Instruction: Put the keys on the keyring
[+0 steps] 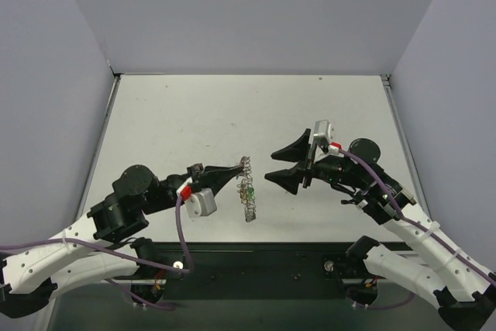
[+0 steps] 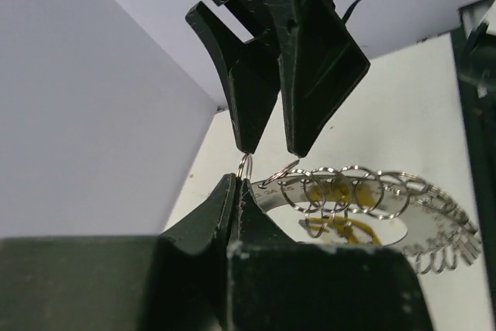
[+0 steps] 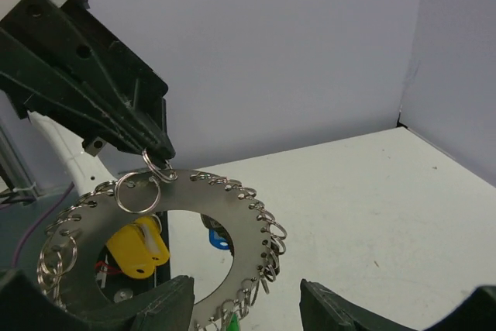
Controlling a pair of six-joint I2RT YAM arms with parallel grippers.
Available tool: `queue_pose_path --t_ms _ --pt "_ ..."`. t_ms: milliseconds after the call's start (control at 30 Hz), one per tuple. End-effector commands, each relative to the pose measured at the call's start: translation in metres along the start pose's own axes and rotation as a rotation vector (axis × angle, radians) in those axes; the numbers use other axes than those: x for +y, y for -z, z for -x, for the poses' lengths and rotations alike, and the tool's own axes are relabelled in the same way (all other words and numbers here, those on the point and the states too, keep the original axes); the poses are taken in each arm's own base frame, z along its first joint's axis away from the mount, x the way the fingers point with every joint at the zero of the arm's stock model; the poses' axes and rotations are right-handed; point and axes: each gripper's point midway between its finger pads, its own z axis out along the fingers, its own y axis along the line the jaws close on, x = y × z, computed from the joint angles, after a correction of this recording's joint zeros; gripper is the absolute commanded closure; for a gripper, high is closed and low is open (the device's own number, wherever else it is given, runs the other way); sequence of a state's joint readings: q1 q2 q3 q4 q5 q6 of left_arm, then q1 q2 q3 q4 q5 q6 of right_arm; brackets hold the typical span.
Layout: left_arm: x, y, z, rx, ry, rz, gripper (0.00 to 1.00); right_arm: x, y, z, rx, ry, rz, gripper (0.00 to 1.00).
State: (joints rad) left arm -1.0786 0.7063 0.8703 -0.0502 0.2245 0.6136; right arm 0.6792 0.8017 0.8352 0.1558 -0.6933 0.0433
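The left gripper [image 1: 235, 170] is pinched fully closed on one small split ring at the rim of the keyring [image 3: 226, 204], holding it in the air above the white table [image 1: 194, 114], just below the middle of the overhead frame. The keyring is a flat silvery ring with an open centre and many small wire loops threaded along its edge. It hangs edge-on to the overhead camera. A yellow key [image 3: 138, 249] shows through the open centre in the lower left of the right wrist view, with a blue key [image 3: 221, 239] beside it and a green key [image 3: 230, 322] at the bottom edge. The right gripper [image 1: 270, 165] sits just right of the keyring with its jaws spread apart, gripping nothing.
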Motion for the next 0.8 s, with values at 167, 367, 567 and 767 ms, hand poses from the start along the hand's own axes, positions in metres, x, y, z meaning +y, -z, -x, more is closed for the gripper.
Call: queue_pose_path --t_ms 167,367,567,767 --pt "0.022 0.008 0.049 0.042 0.400 0.021 1.00 0.035 0.020 0.064 -0.143 0.137 0.133 0.47" --pt "0.018 0.000 0.059 0.115 0.506 -0.056 1.00 0.058 0.022 0.084 -0.176 0.138 0.262 0.51" --pt "0.005 -0.013 0.062 0.168 0.563 -0.162 1.00 0.067 0.021 0.098 -0.194 0.127 0.311 0.52" --pt "-0.001 -0.024 0.060 0.189 0.590 -0.204 1.00 0.068 0.012 0.099 -0.172 0.087 0.338 0.61"
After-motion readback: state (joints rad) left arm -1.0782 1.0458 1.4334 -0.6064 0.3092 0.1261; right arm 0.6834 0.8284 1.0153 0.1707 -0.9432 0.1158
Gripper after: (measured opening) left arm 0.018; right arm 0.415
